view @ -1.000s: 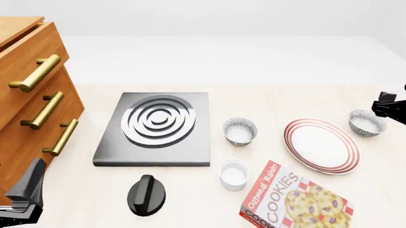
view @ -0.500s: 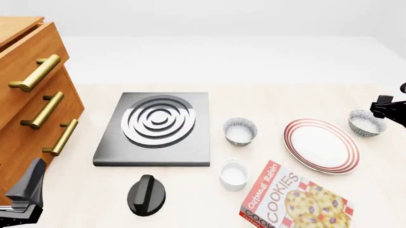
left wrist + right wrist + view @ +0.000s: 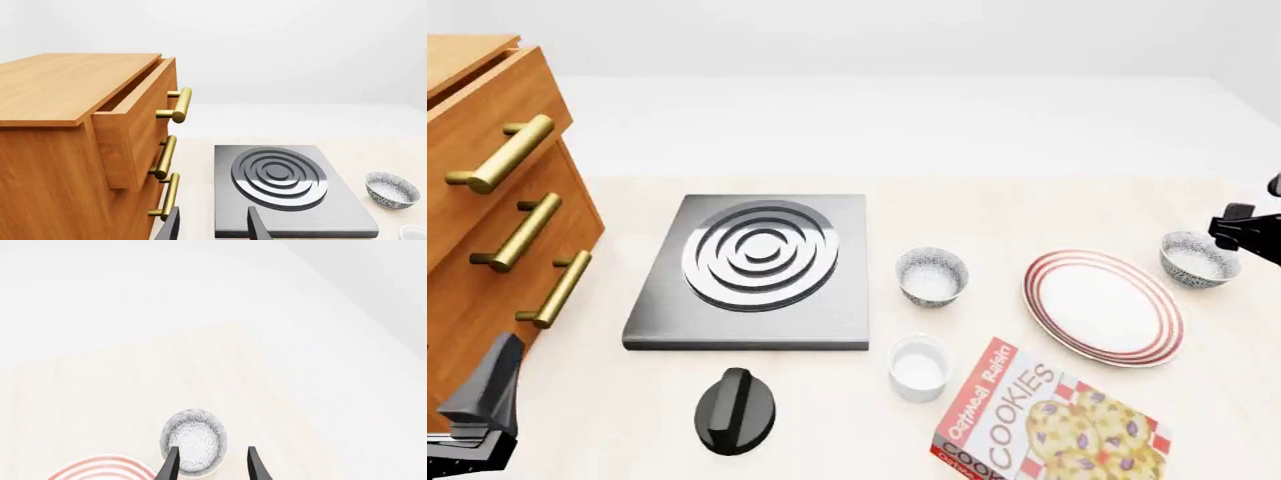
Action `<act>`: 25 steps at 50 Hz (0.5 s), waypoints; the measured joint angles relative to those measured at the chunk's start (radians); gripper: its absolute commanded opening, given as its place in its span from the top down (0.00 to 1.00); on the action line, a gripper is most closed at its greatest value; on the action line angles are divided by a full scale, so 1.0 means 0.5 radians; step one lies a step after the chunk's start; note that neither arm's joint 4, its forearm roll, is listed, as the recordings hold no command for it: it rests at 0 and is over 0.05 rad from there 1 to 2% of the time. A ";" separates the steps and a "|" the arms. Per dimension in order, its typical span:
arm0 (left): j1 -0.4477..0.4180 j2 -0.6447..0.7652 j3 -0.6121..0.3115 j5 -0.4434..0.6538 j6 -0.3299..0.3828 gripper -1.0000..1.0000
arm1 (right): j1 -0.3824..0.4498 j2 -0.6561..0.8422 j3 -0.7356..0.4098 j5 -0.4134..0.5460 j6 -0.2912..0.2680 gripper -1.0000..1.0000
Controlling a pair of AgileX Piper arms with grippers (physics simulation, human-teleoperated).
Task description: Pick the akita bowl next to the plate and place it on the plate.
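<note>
One speckled akita bowl point(image 3: 1198, 259) stands just right of the red-ringed white plate point(image 3: 1102, 306). A look-alike bowl point(image 3: 932, 275) sits on the plate's left, between it and the stove. My right gripper point(image 3: 1237, 227) hovers at the right-hand bowl's far right side. In the right wrist view this gripper point(image 3: 210, 467) is open, its fingers straddling that bowl point(image 3: 193, 439) from above, with the plate's rim point(image 3: 100, 466) beside it. My left gripper point(image 3: 483, 405) rests low at the front left, and in its wrist view it point(image 3: 213, 229) is open and empty.
A black stove plate point(image 3: 754, 268) lies centre-left, with a black knob point(image 3: 735, 409) in front of it. A wooden drawer cabinet point(image 3: 494, 220) fills the left side. A white cup point(image 3: 918, 367) and a cookie box point(image 3: 1048, 420) sit in front of the plate.
My right gripper has drifted slightly to the right and down beside the right-hand bowl. The left arm and all objects have stayed still.
</note>
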State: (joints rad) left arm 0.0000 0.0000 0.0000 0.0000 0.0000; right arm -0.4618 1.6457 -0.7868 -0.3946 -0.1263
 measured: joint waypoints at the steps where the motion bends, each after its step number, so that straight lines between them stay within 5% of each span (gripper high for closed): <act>1: 0.000 0.000 0.000 0.000 0.000 0.00 | 0.000 0.004 -0.006 0.005 0.000 0.00; 25: 0.000 0.000 0.000 0.000 0.000 0.00 | -0.032 0.160 -0.171 0.113 -0.002 0.00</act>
State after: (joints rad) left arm 0.0000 0.0000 0.0000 0.0000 0.0000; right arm -0.4775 1.7258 -0.8724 -0.3379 -0.1275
